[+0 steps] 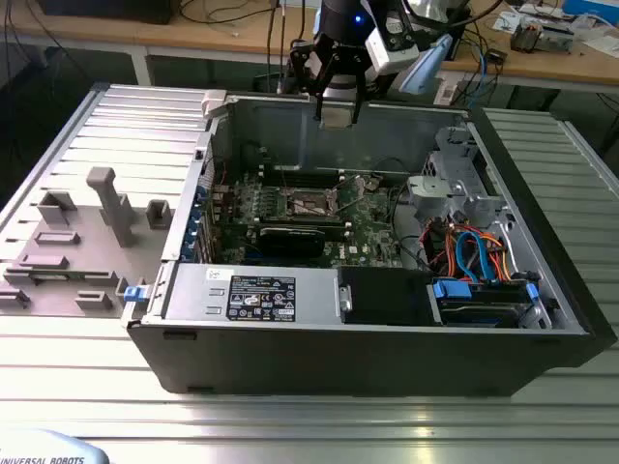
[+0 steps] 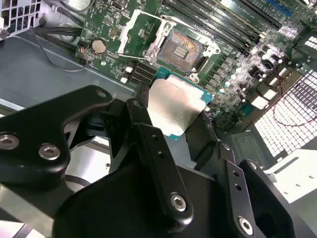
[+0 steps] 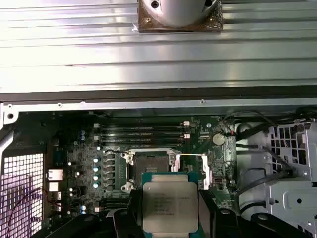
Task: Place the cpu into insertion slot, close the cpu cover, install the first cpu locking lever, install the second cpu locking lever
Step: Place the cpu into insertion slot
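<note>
1. Your gripper (image 1: 337,101) hangs above the back wall of the open computer case (image 1: 184,338). Its fingers pinch the cpu (image 2: 176,106) by two opposite edges, and the dull metal top shows in both wrist views.
2. Treat the cpu as light and stiff but fragile, by my judgement. Its smooth top looks slippery, so the edge hold suits it; keep off the underside.
3. Reading the exterior view from its left, the insertion slot (image 1: 309,201) lies on the green motherboard (image 1: 372,237), below the chip and well apart from it, with nothing seated in it.
4. Beside the slot, the cpu cover (image 2: 141,29) stands swung open.
5. Toward that view's right, blue and orange cables (image 1: 474,253) lie away from the slot.
</note>
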Tool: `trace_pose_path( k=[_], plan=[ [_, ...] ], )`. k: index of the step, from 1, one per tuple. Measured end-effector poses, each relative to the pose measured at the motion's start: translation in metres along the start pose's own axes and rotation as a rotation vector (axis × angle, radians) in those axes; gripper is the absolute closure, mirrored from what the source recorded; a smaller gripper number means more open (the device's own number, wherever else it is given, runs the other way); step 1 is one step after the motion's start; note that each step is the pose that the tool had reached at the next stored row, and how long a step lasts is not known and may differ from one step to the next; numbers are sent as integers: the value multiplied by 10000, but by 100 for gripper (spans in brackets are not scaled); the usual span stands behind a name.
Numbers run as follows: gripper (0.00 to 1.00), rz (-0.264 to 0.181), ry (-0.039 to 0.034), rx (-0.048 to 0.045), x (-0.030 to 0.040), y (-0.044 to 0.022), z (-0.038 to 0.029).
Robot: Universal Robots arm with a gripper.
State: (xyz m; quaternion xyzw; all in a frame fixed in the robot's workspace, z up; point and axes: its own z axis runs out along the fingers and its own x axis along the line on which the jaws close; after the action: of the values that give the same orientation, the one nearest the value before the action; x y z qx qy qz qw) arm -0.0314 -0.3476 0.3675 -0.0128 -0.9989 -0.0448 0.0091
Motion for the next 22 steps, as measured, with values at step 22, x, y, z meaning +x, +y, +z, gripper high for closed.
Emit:
trace_pose_path(
  k=[22],
  plan=[
    [46,149,-13,-3,2,0,10]
  ],
)
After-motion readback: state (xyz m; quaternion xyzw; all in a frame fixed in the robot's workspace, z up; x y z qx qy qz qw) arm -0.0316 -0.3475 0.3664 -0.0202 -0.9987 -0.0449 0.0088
